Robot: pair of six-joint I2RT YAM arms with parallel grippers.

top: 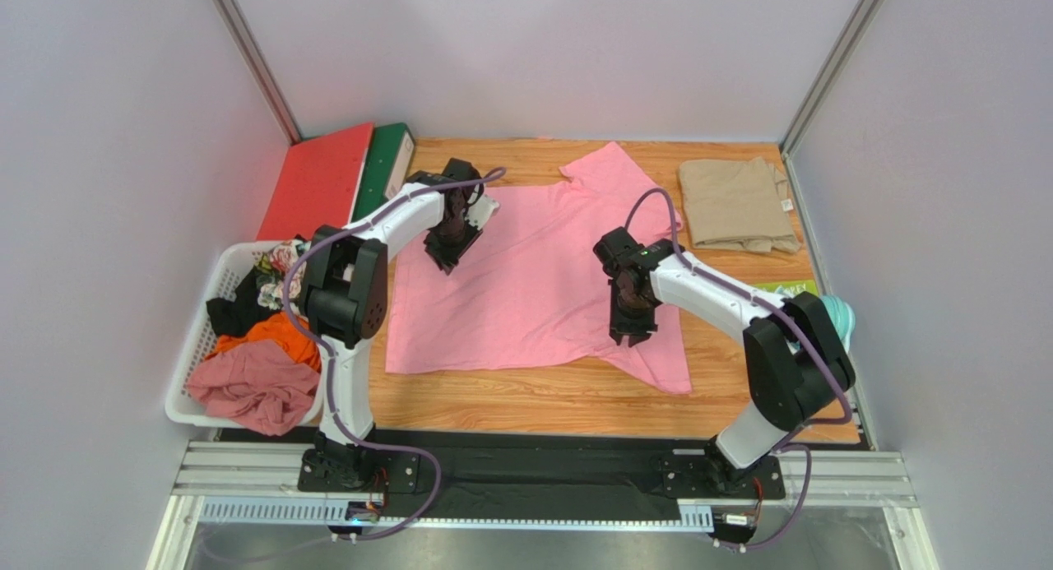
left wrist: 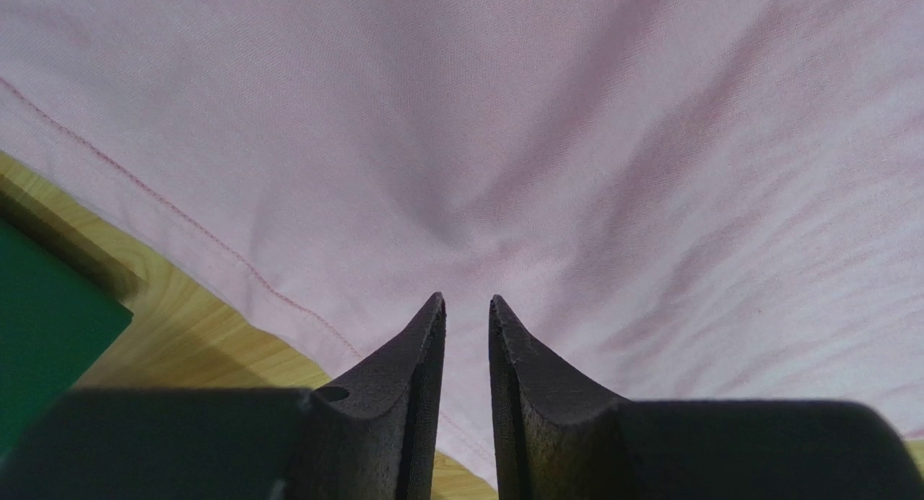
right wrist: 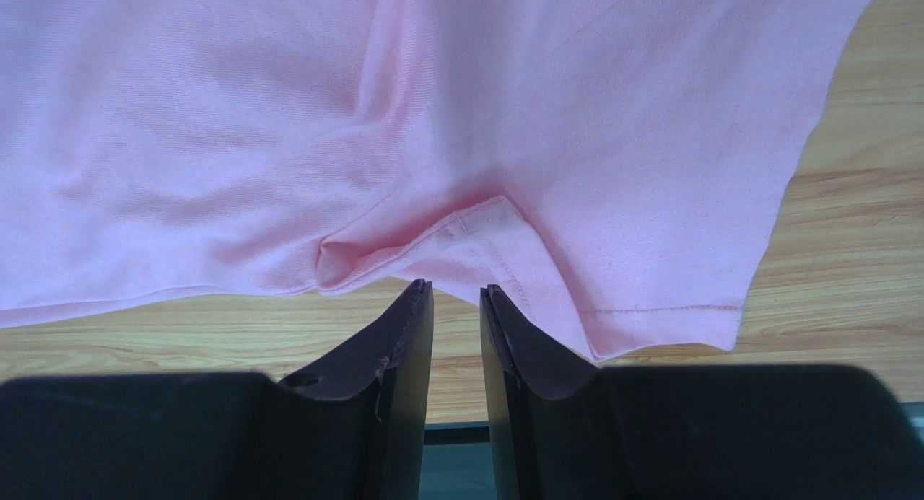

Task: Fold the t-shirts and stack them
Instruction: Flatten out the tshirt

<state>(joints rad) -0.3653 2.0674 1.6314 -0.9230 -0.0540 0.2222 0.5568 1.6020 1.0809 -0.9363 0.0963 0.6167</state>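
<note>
A light pink t-shirt (top: pixel 532 286) lies spread flat on the wooden table (top: pixel 544 397), sleeves toward the right. Folded at the back right is a khaki-beige t-shirt (top: pixel 738 204). My left gripper (top: pixel 443 256) hangs over the pink tee's left part near its stitched hem. In the left wrist view this gripper (left wrist: pixel 466 303) is open by a narrow gap; pink cloth (left wrist: pixel 542 121) shows through it, with wrinkles running toward the tips. My right gripper (top: pixel 628 333) (right wrist: pixel 456 289) is open just in front of a bunched armpit seam (right wrist: pixel 466 224) beside a sleeve (right wrist: pixel 651 197), with bare wood between its fingers.
A white basket (top: pixel 194 348) holding several garments stands off the table's left side. Red (top: pixel 319 181) and green (top: pixel 386 161) flat boards lean at the back left corner. A teal thing (top: pixel 843 311) sits at the right edge. Grey walls enclose three sides.
</note>
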